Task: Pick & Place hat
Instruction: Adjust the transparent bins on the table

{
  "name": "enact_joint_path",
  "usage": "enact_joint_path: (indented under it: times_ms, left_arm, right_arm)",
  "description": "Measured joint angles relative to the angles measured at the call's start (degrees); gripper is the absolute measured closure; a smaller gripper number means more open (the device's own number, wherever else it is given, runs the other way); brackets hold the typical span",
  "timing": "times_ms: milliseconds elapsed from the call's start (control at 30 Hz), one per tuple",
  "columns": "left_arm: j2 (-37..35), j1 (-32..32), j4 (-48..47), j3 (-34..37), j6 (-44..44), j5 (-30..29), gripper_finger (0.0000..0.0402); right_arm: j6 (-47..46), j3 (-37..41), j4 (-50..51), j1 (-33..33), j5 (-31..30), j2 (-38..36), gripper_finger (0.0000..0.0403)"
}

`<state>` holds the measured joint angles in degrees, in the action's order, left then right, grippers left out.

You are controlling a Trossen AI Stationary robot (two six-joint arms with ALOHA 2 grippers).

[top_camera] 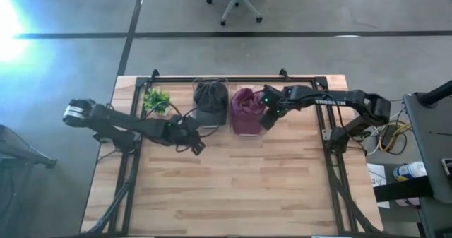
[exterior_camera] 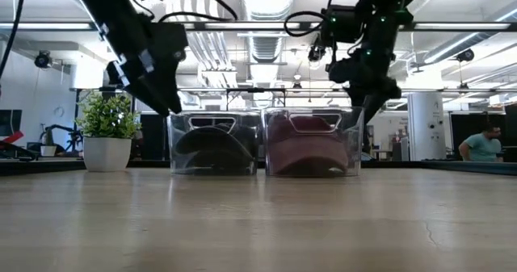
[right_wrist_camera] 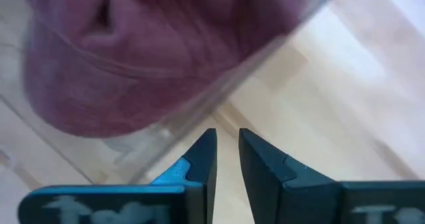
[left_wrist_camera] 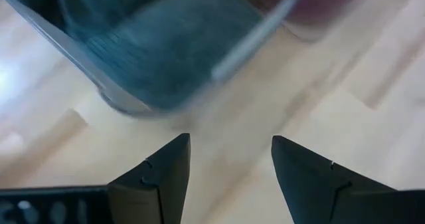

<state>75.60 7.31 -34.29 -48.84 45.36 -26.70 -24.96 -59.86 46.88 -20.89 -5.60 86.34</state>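
Two clear bins stand side by side at the table's far middle. The left bin holds a dark grey hat, and the right bin holds a maroon hat. My left gripper hovers open just near-left of the grey hat's bin, slanting down, with nothing between its fingers. My right gripper hangs at the right wall of the maroon hat's bin, pointing steeply down. Its fingers are shut to a narrow slit with nothing in it.
A small potted plant stands at the far left, beside the grey hat's bin. A black frame rail runs along the table's far edge. The bare wood stretches from the bins to the near edge.
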Motion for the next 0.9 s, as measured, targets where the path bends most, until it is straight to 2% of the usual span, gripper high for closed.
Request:
enact_joint_path:
  times_ms: [200,400,567,667,900]
  left_arm:
    - [0.6,3.2,-0.2,0.4,1.8,2.5,0.0196]
    - [1.8,4.0,0.0,0.4,2.8,2.1,0.0196]
    - [1.8,4.0,0.0,0.4,2.5,1.1,0.0196]
    - [1.8,4.0,-0.1,0.4,2.5,1.1,0.0196]
    - [1.8,4.0,-0.2,0.4,2.5,1.1,0.0196]
  right_arm:
    - [0.1,0.9,6.4,0.1,-1.0,-2.5,0.0344]
    - [-2.2,3.7,11.5,4.9,9.6,-4.5,0.0344]
    - [-6.4,4.7,6.6,11.1,16.0,-4.2,0.0344]
    - [-9.9,4.8,3.8,13.7,16.8,-3.6,0.0344]
    - [-16.2,4.8,-6.5,14.4,19.1,-1.5,0.0344]
